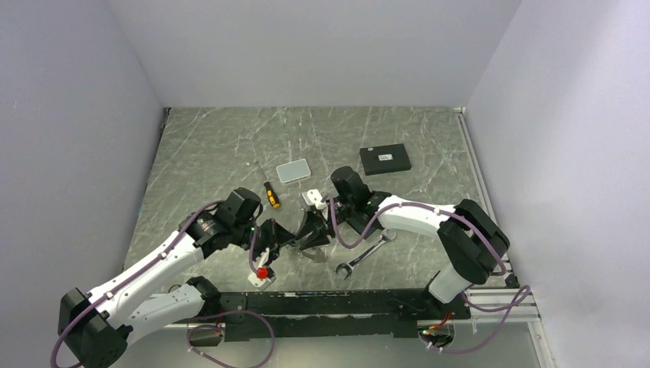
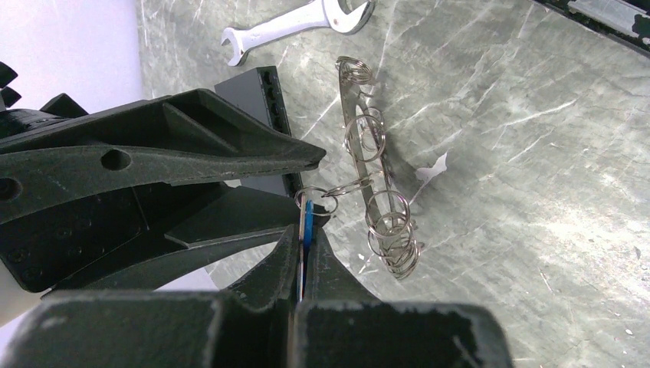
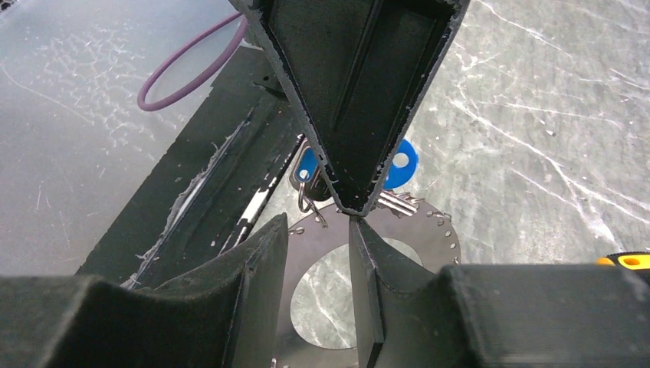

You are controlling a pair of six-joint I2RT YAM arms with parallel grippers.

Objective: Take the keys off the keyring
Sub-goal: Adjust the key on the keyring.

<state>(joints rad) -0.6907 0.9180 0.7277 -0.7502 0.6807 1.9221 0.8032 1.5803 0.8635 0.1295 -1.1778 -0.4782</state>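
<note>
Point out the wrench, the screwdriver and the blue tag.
wrench [image 1: 366, 252]: top external view, middle of its shank.
screwdriver [image 1: 272, 198]: top external view, on its yellow-and-black handle.
blue tag [image 3: 410, 165]: right wrist view, its exposed right side.

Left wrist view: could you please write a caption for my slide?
Left gripper clamps the blue tag, with the keyring edge-on beside it.

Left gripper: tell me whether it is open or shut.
Shut: the left gripper clamps the blue tag between its fingers, with no gap, in the left wrist view.
</note>
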